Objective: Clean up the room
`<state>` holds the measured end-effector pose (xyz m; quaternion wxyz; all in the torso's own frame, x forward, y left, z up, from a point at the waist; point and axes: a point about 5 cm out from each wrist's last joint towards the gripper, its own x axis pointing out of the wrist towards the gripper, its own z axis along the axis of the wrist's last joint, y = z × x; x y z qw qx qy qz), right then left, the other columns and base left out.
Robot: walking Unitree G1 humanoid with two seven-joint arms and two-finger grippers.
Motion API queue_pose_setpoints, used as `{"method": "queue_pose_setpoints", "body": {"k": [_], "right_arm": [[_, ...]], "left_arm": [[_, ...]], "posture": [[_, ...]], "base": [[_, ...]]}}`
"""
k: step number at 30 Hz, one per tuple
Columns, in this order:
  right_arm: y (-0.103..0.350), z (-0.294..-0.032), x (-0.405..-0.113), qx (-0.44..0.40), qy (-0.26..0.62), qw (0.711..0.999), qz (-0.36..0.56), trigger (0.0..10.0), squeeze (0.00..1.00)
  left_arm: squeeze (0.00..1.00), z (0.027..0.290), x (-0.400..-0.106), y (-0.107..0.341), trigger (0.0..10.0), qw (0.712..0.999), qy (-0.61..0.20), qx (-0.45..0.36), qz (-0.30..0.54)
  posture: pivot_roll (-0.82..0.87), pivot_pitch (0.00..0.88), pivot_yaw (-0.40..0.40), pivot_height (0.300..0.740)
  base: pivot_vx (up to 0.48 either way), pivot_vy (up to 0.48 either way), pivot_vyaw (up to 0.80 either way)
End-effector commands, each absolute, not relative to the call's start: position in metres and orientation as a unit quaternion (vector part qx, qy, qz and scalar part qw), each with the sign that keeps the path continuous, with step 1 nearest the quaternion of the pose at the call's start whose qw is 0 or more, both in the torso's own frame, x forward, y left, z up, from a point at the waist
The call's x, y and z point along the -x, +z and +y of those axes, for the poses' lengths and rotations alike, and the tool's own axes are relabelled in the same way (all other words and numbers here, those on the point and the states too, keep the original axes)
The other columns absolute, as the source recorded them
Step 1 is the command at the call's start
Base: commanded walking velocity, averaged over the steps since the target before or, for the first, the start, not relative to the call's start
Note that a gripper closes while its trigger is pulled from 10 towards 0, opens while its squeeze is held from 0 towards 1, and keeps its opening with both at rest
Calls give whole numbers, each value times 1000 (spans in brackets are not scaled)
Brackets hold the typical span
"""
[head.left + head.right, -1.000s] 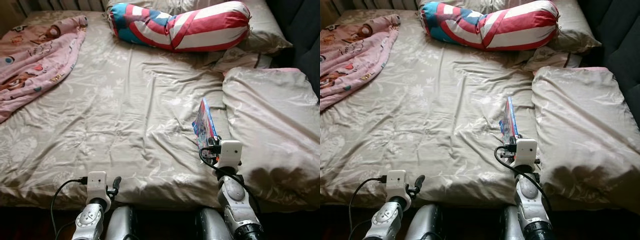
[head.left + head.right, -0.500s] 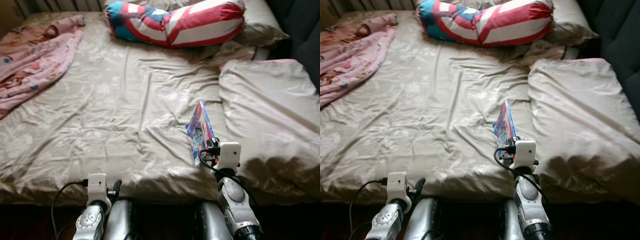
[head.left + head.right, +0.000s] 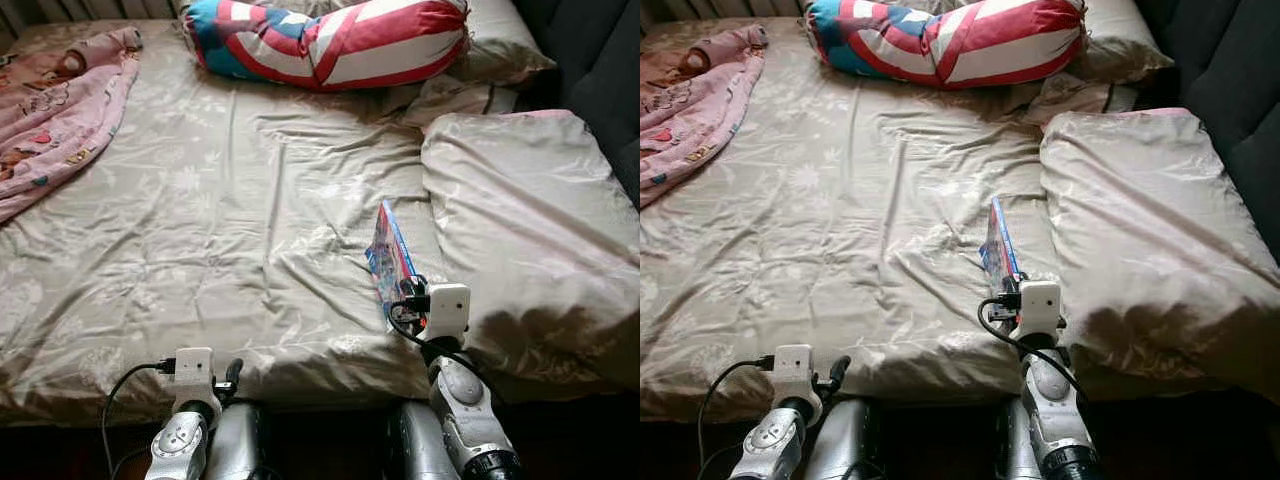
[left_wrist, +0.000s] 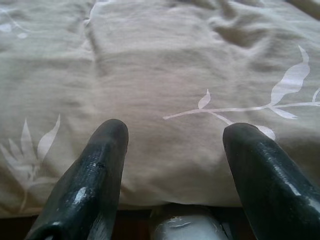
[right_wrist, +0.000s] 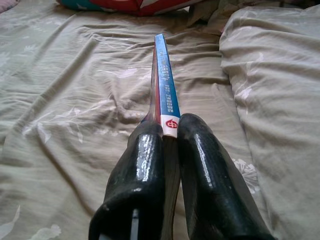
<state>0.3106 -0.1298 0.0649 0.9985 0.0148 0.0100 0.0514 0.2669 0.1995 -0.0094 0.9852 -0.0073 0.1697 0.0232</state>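
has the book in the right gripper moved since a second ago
Yes. The book, clamped in the right gripper, has drawn back toward the bed's near edge, away from the striped bolster pillow.

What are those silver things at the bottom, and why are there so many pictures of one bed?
Those silver things are a robot's two arms. Two pictures come from cameras in its head, looking down at the bed. The other two come from little cameras on its wrists, looking along its black fingers. The right gripper has its fingers squeezed shut on a thin book with a blue spine, held on edge above the sheet. The left gripper is open, holding nothing, near the bed's front edge. On the bed lie a striped red, white and blue bolster, a pink blanket and a big beige pillow.
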Motion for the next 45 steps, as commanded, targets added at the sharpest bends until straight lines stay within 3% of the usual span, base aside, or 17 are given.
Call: {"method": "queue_pose_setpoints", "body": {"k": [1,22,31,37,45], "right_arm": [[73,-127,-313,-20,57,998,-11,10000,0],[89,-127,-334,-24,81,996,-19,10000,0],[88,-129,-351,-169,46,984,27,10000,0],[78,-120,-351,-247,73,964,60,10000,0],[89,-119,-356,-322,85,943,22,10000,0]], "left_arm": [[0,202,-260,-16,10000,982,28,11,188],[0,204,-259,-16,10000,981,29,9,189],[0,208,-257,-17,10000,982,30,3,188],[0,213,-251,-19,10000,982,30,-3,188],[0,219,-245,-21,10000,981,30,-10,189]], "posture": [[-22,230,12,621],[-12,236,18,621],[22,257,34,621],[56,279,50,621],[68,299,68,621]], "base": [[285,0,0],[313,0,0],[0,0,0],[0,0,0],[0,0,0]]}}
